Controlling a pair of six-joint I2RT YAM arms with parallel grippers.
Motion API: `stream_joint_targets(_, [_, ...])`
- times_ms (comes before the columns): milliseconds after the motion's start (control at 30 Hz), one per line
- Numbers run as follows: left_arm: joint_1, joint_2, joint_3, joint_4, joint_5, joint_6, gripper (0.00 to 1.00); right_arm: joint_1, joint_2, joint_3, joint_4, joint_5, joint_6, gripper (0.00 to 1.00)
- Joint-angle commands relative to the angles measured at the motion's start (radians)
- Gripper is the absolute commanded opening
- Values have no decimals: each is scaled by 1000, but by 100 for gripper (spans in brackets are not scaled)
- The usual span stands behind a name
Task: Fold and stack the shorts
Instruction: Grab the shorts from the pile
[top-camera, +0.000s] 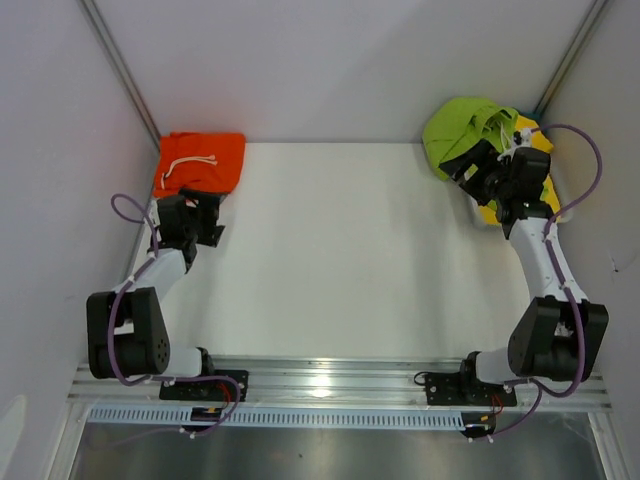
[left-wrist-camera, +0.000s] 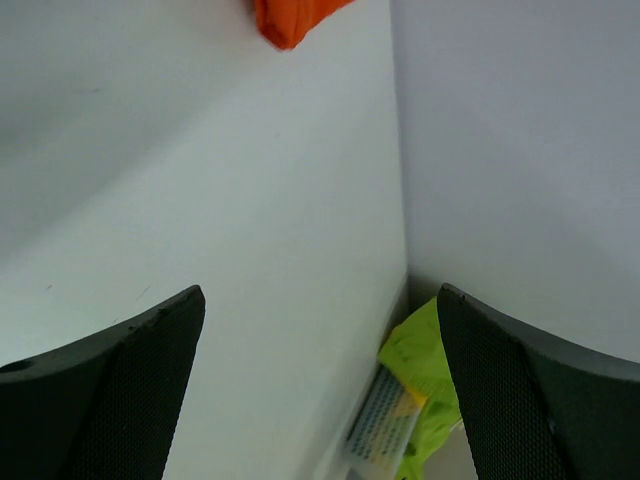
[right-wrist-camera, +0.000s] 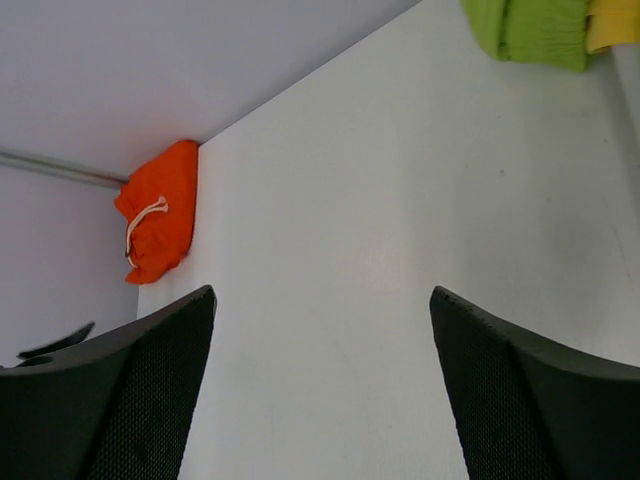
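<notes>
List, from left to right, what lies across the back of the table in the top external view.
orange shorts → bare white table → lime green shorts

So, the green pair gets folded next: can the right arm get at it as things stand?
Probably yes: the right gripper hangs open at the edge of the green shorts, and nothing lies between them.

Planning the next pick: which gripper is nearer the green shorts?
Right. The right gripper sits by the green shorts; the left gripper is far off, beside the orange shorts.
</notes>
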Motion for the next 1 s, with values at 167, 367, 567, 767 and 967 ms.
stream_joint_targets(167, [-53,-140,-15,-174,114,311,99,-137,143,207,-155,61,18,89])
stream_joint_targets(367, [-131,-231,-9,-272,45,398,99,-200,146,250,-316,259,22,85])
stream_joint_targets(567, [-256,-266,32,-337,-35,466,99,-222,99,209,-414,325,13,70])
stream_joint_targets(767, [-358,-285,22,-357,-184,524,99,-230,-41,60,-416,417,-10,73])
stream_joint_targets(967, [-389,-259,35,-354,-209,581,99,-234,-26,-18,-372,420,11,73])
